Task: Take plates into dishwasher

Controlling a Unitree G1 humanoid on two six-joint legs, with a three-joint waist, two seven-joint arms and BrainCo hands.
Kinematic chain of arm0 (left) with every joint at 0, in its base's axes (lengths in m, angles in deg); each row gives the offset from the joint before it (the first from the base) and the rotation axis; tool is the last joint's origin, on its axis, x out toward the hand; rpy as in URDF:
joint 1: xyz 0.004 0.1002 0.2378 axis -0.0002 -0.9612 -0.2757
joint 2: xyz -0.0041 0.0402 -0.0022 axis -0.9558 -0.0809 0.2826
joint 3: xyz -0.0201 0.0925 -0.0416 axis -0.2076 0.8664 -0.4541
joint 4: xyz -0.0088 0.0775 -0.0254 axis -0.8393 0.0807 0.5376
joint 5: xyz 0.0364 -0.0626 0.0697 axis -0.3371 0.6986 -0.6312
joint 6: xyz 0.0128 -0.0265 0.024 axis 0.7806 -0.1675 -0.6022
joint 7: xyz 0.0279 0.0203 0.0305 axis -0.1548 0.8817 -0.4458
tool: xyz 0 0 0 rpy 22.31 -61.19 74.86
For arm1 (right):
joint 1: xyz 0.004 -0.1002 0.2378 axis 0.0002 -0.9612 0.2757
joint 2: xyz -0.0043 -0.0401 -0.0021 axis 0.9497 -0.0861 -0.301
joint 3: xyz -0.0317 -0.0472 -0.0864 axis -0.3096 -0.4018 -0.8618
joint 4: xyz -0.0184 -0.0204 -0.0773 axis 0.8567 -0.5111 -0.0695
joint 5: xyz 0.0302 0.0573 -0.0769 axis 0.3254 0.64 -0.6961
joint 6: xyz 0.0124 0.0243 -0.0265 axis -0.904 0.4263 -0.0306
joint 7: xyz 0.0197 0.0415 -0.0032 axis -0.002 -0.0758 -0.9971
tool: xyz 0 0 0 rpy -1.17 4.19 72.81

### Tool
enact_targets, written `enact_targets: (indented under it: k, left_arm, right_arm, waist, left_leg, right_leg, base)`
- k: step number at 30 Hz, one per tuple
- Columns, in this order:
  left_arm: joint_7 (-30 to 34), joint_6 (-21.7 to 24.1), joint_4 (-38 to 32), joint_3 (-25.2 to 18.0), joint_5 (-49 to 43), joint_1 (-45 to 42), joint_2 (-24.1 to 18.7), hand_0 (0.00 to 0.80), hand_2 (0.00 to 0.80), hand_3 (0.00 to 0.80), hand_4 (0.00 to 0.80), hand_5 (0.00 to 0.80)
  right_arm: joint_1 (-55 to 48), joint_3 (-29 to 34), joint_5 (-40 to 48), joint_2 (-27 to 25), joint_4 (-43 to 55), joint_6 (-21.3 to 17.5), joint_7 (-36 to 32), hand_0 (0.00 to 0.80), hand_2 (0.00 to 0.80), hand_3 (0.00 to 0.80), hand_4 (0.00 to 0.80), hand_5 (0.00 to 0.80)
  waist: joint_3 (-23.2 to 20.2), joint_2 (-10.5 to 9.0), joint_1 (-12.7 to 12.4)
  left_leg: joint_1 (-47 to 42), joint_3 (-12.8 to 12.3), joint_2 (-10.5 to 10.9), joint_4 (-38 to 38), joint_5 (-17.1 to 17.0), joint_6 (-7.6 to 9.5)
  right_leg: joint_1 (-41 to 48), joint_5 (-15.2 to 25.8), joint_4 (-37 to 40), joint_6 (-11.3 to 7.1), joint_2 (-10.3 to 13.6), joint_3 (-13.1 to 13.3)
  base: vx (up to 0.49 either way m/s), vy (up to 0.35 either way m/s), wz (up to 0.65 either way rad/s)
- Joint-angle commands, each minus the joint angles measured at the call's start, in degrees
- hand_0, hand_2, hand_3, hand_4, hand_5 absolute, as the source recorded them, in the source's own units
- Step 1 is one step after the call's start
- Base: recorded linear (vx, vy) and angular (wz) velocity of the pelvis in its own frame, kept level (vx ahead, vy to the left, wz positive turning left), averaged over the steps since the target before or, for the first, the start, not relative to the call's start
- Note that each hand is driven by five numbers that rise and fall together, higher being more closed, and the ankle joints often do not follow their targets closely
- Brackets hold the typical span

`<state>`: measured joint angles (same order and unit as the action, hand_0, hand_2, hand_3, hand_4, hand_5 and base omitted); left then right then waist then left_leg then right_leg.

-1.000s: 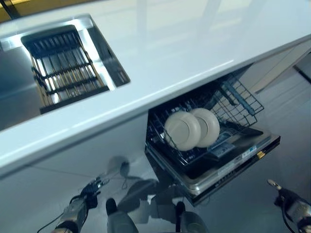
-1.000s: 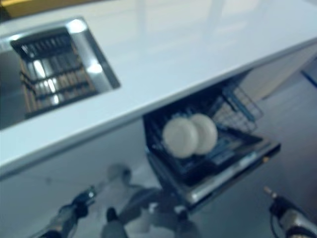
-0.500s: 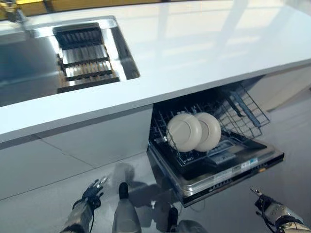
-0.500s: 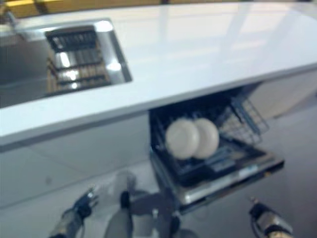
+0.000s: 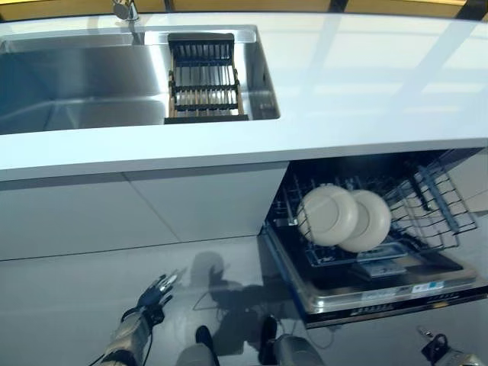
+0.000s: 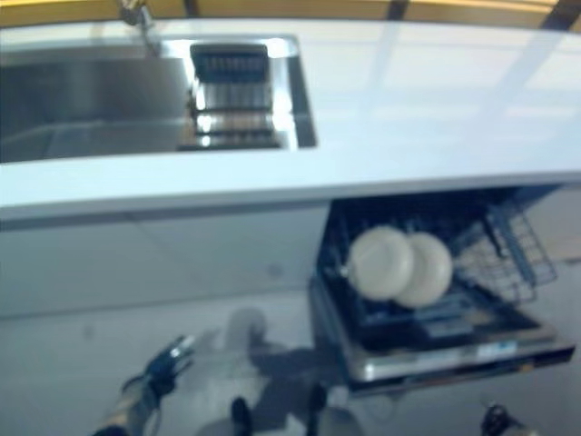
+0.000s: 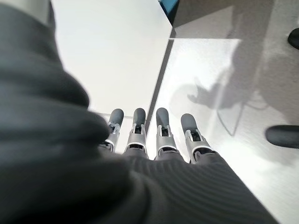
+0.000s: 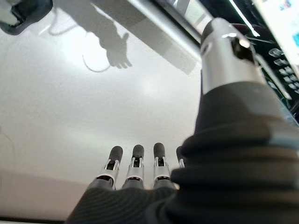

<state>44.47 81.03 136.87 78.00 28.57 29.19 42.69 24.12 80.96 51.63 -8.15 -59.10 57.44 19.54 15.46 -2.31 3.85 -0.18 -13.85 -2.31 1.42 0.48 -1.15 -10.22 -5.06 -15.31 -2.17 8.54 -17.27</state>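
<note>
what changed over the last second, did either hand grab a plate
No. The camera swung, shifting the whole view, and both hands moved. The two plates stand as before in the dishwasher rack, and the left hand and right hand hang low, open and empty.

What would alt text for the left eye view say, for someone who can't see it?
Two pale plates stand on edge, overlapping, in the pulled-out rack of an open dishwasher under a white countertop. A steel sink with a dark drying rack is set into the counter. The robot's left hand hangs low with straight fingers, holding nothing.
</note>
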Motion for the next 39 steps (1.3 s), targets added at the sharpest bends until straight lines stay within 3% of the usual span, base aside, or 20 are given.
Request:
enact_targets:
  k: [1, 4, 5, 7, 8, 11, 16, 21, 24, 26, 27, 31, 38, 39]
  left_arm:
    - [0.0, 2.3, 0.3, 0.5, -1.1, -1.3, 1.1, 0.000, 0.000, 0.000, 0.000, 0.000]
    - [0.1, 2.5, 1.3, 0.9, -1.2, -2.5, 0.3, 0.000, 0.000, 0.000, 0.000, 0.000]
    - [0.5, 2.4, 1.8, 0.6, -1.5, -3.0, -0.4, 0.000, 0.000, 0.000, 0.000, 0.000]
    - [0.4, 2.1, 2.2, 0.4, -2.0, -3.0, -1.1, 0.000, 0.000, 0.000, 0.000, 0.000]
    - [0.0, 1.8, 2.2, 0.2, -1.6, -2.7, -1.6, 0.000, 0.000, 0.000, 0.000, 0.000]
    - [-0.3, 1.8, 3.4, 0.0, -0.9, -2.9, -1.4, 0.000, 0.000, 0.000, 0.000, 0.000]
    - [-1.0, 1.3, 2.0, -0.3, -1.6, -3.0, 0.2, 0.000, 0.000, 0.000, 0.000, 0.000]
    - [-0.3, 0.6, -0.9, 0.8, -1.9, -2.9, 0.0, 0.000, 0.000, 0.000, 0.000, 0.000]
    - [0.0, 0.4, -1.7, 1.0, -1.8, -3.9, -0.4, 0.000, 0.000, 0.000, 0.000, 0.000]
    - [-0.1, 0.3, -2.8, 0.3, -0.2, -5.6, -0.6, 0.000, 0.000, 0.000, 0.000, 0.000]
    - [-0.2, 0.3, -3.2, 0.1, 0.1, -5.8, -0.7, 0.000, 0.000, 0.000, 0.000, 0.000]
    - [-0.5, 0.8, -3.0, 0.3, 1.2, -5.5, -0.9, 0.000, 0.000, 0.000, 0.000, 0.000]
    - [0.2, 1.9, -3.8, 1.6, 2.6, -5.3, 1.1, 0.000, 0.000, 0.000, 0.000, 0.000]
    - [0.2, 3.0, -4.2, 2.4, 3.7, -5.5, 2.5, 0.000, 0.000, 0.000, 0.000, 0.000]
  right_arm:
    - [0.2, -1.9, 1.5, -1.4, -0.6, -1.3, 0.7, 0.000, 0.000, 0.000, 0.000, 0.000]
    - [-0.7, -1.9, 1.2, -0.2, -0.6, -1.4, -1.2, 0.000, 0.000, 0.000, 0.000, 0.000]
    - [-1.3, -1.9, 1.7, 0.3, -0.8, -1.4, -1.3, 0.000, 0.000, 0.000, 0.000, 0.000]
    - [-1.6, -1.9, 3.0, 0.9, -1.5, -1.4, -1.5, 0.000, 0.000, 0.000, 0.000, 0.000]
    - [-0.8, -1.8, 4.6, 1.4, -2.0, -1.4, -0.8, 0.000, 0.000, 0.000, 0.000, 0.000]
    - [-0.2, -1.1, 5.9, 2.6, -3.8, -2.4, 0.7, 0.000, 0.000, 0.000, 0.000, 0.000]
    - [-0.3, -0.6, 6.8, 2.4, -3.5, -3.1, 0.6, 0.000, 0.000, 0.000, 0.000, 0.000]
    - [-0.8, -0.2, 9.8, 3.2, -1.3, -4.1, -1.5, 0.000, 0.000, 0.000, 0.000, 0.000]
    - [-0.8, 0.0, 13.0, 4.0, 0.8, -4.7, -2.1, 0.000, 0.000, 0.000, 0.000, 0.000]
    - [-0.5, 0.0, 14.0, 5.2, 4.1, -4.9, -0.9, 0.000, 0.000, 0.000, 0.000, 0.000]
    - [0.0, -0.2, 15.3, 5.6, 4.9, -4.9, -0.3, 0.000, 0.000, 0.000, 0.000, 0.000]
    - [1.3, -0.4, 21.3, 6.3, 5.5, -5.8, 0.4, 0.000, 0.000, 0.000, 0.000, 0.000]
    - [5.2, -0.7, 35.8, 7.0, 9.6, -8.7, -2.7, 0.000, 0.000, 0.000, 0.000, 0.000]
    - [7.1, -1.3, 40.7, 7.4, 11.7, -10.8, -5.6, 0.000, 0.000, 0.000, 0.000, 0.000]
  waist:
    - [1.3, 0.44, 0.6]
    - [1.9, 0.59, 0.7]
    - [2.5, 1.37, 0.9]
    - [3.0, 2.04, 0.8]
    - [3.7, 2.89, 0.8]
    - [3.1, 2.47, 1.1]
    - [2.9, 2.74, 2.2]
    - [3.8, 2.71, 3.1]
    - [4.5, 2.72, 3.1]
    - [5.7, 3.15, 2.6]
    - [6.2, 3.44, 2.4]
    - [8.2, 4.26, 3.2]
    - [11.3, 7.65, 4.4]
    - [12.2, 8.82, 4.4]
  left_leg:
    - [-4.1, 3.0, 2.1, -1.9, 4.3, -0.22]
    - [-3.7, 2.7, 3.5, -2.5, 4.7, 0.58]
    - [-3.0, 3.7, 3.1, -3.4, 4.8, 1.32]
    - [-1.2, 4.3, 2.7, -4.7, 4.3, 2.10]
    - [1.4, 4.9, 1.9, -6.1, 3.3, 2.44]
    - [2.2, 4.7, 2.2, -7.3, 4.2, 1.65]
    - [1.7, 3.4, 1.5, -5.7, 3.1, 0.85]
    - [1.2, 2.1, 1.8, -5.0, 3.5, 1.34]
    - [1.2, 0.7, 2.0, -5.5, 4.1, 1.61]
    - [1.9, -2.3, 1.7, -7.5, 4.6, 2.07]
    - [2.6, -2.8, 1.5, -8.8, 5.2, 2.11]
    - [6.7, -2.7, 1.3, -14.4, 6.9, 2.29]
    - [13.2, -2.8, 2.3, -21.7, 8.4, 2.44]
    - [14.8, -2.5, 2.7, -24.0, 9.2, 2.56]
  right_leg:
    - [-2.0, 13.2, 10.7, -3.42, -3.0, 1.0]
    - [-2.7, 13.5, 10.1, -4.22, -2.4, 1.0]
    - [-3.1, 11.7, 5.8, -4.04, -2.7, 4.6]
    - [-4.3, 10.5, -0.3, -3.54, -1.7, 7.5]
    - [-5.1, 9.7, -2.4, -2.64, -0.5, 10.2]
    - [-1.0, 9.8, 7.5, -3.38, 0.3, 10.7]
    - [1.4, 11.7, 13.2, -3.85, -0.6, 13.4]
    - [-1.0, 13.8, 13.3, -5.46, 0.8, 13.0]
    - [-1.9, 14.5, 12.8, -6.14, 2.1, 11.1]
    - [-3.2, 13.9, 9.6, -6.16, 3.7, 6.9]
    - [-3.7, 13.3, 8.8, -6.12, 3.7, 6.5]
    - [-7.7, 12.6, 5.1, -5.06, 3.5, 8.4]
    - [-13.3, 10.2, -0.3, -3.41, 3.3, 10.4]
    - [-14.6, 8.7, -2.7, -2.61, 3.3, 10.9]
  base:
    - [-0.181, 0.049, 0.03]
    - [-0.142, 0.031, 0.05]
    - [-0.131, -0.030, -0.09]
    - [-0.195, -0.049, 0.04]
    - [-0.243, -0.101, 0.13]
    - [-0.065, -0.145, 0.23]
    - [-0.046, -0.034, -0.05]
    - [-0.085, -0.022, -0.04]
    - [-0.057, 0.011, -0.17]
    - [-0.095, 0.060, -0.46]
    - [-0.113, 0.030, -0.69]
    - [-0.100, -0.035, -0.35]
    - [-0.094, 0.039, -0.02]
    - [-0.063, 0.108, 0.04]
